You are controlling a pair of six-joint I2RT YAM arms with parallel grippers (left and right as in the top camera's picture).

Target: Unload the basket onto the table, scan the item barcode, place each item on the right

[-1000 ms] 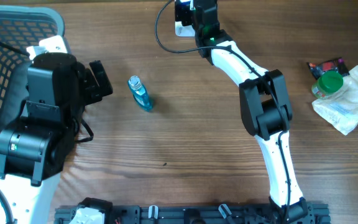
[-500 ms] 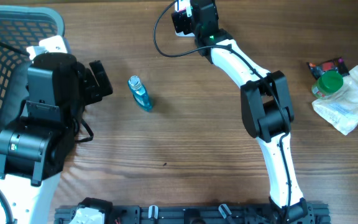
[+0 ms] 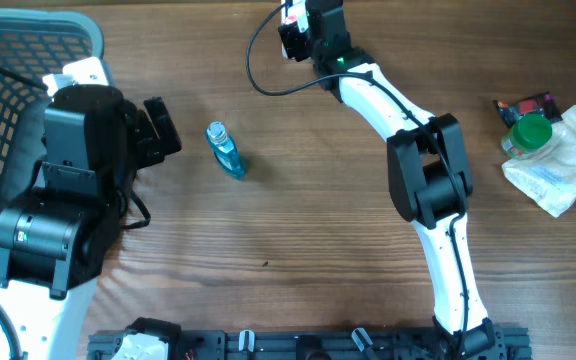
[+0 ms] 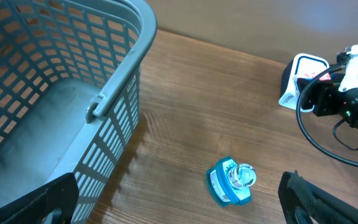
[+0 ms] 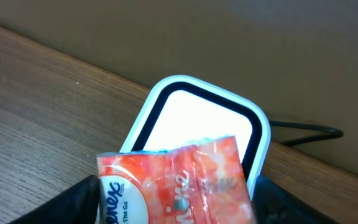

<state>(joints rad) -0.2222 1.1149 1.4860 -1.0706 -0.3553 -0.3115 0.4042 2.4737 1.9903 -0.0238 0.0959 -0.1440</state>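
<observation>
The scan looks close to done but cannot be called finished. The right hand [image 5: 173, 208] holds the tissue pack [image 5: 176, 174] between its fingers, which stand moderately apart and seem to press its two sides. The pack is raised off the bench, directly ahead of the hand and just in front of the lit white window of the scanner [image 5: 197, 109]. No printed bars can be made out on the side facing the wrist camera, so whether the code faces the window cannot be told. What is left, by my judgement, is a clean read and then setting the pack aside. The left hand [image 3: 160, 126] is spread wide and holds nothing. A small blue bottle [image 4: 232, 180] lies just ahead of it and a grey basket [image 4: 114, 93] stands at its side. The bench [image 3: 288, 230] is brown wood-grain. A black cable [image 5: 306, 134] trails from the scanner along a plain tan wall [image 5: 229, 37] behind.
</observation>
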